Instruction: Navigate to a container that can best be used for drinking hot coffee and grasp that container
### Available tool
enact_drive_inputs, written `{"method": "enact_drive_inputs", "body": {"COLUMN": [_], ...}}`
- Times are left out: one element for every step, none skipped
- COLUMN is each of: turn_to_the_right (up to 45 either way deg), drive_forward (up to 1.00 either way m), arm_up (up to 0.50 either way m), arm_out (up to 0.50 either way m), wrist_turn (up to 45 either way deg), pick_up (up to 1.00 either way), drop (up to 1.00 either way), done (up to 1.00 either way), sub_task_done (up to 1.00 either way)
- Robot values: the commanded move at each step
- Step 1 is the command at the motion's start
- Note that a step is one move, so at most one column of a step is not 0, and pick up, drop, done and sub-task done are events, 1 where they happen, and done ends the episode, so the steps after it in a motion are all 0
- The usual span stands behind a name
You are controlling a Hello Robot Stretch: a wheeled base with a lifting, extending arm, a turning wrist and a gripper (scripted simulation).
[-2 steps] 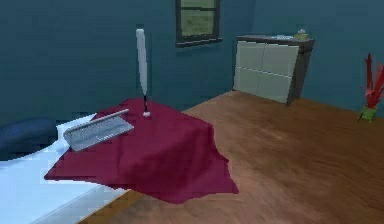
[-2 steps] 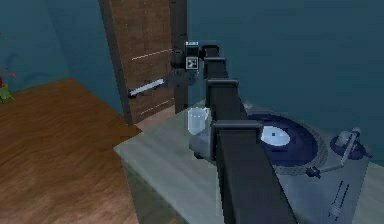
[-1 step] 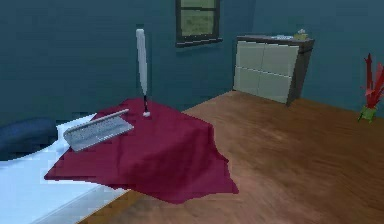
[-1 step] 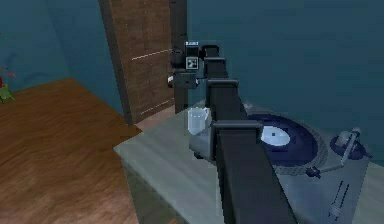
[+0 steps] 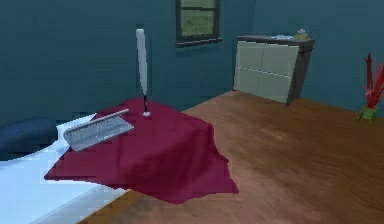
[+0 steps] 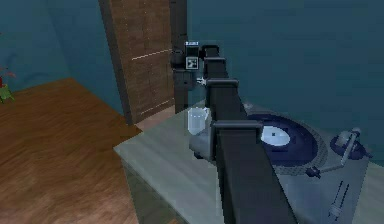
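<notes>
A small pale cup-shaped thing (image 6: 198, 121) stands on a grey-green tabletop (image 6: 150, 160) in the arm side view, close against the left edge of my dark arm (image 6: 240, 140). The arm rises from the bottom edge over the table. At its far end are two white marked squares, and left of them the gripper (image 6: 181, 56), seen against a brown door's edge, well above the cup in the picture. Its far end is hard to make out, so I cannot tell whether it holds anything.
A record player (image 6: 295, 148) sits on the table right of the arm. A brown door (image 6: 148, 60) stands behind. In the forward view are a bed with a red blanket (image 5: 160, 150), a grey keyboard-like slab (image 5: 98, 131), an upright white bat-like post (image 5: 143, 70) and a dresser (image 5: 268, 68).
</notes>
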Motion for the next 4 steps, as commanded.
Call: {"method": "enact_drive_inputs", "body": {"turn_to_the_right": [0.0,0.0,0.0,0.0], "drive_forward": [0.00,0.00,0.00,0.00], "arm_up": [-0.24,0.00,0.10,0.00], "arm_out": [0.00,0.00,0.00,0.00], "wrist_turn": [0.0,0.0,0.0,0.0], "pick_up": [0.00,1.00,0.00,0.00], "drop": [0.00,0.00,0.00,0.00], "done": [0.00,0.00,0.00,1.00], "sub_task_done": [0.00,0.00,0.00,0.00]}}
